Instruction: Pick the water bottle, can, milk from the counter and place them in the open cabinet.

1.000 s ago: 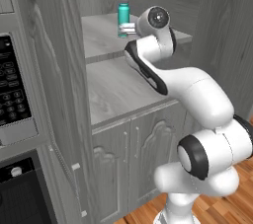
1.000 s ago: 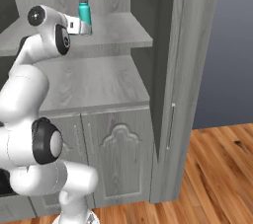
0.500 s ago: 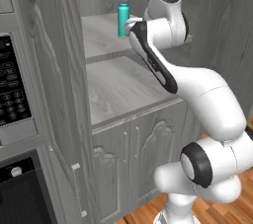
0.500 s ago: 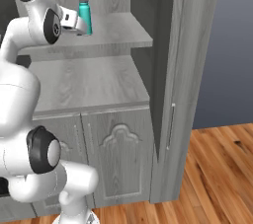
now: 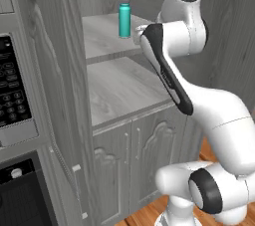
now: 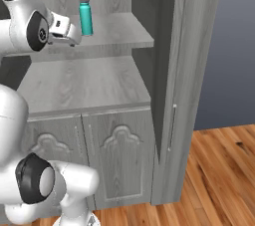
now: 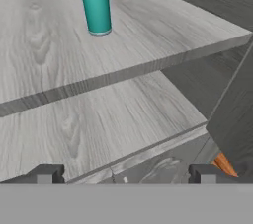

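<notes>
Bottle (image 5: 124, 17) placement is done, as far as I can judge: it stands on the upper shelf (image 5: 102, 38) of the cabinet (image 6: 187, 70), toward the shelf's left part in the hand view, free of my tool (image 7: 126, 173). Can and milk are left to fetch from the worktop. My tool is open, empty, apart from the bottle and level with the shelf's front edge. The bottle stands upright, long axis vertical, grey cap up, base flat on the shelf.
</notes>
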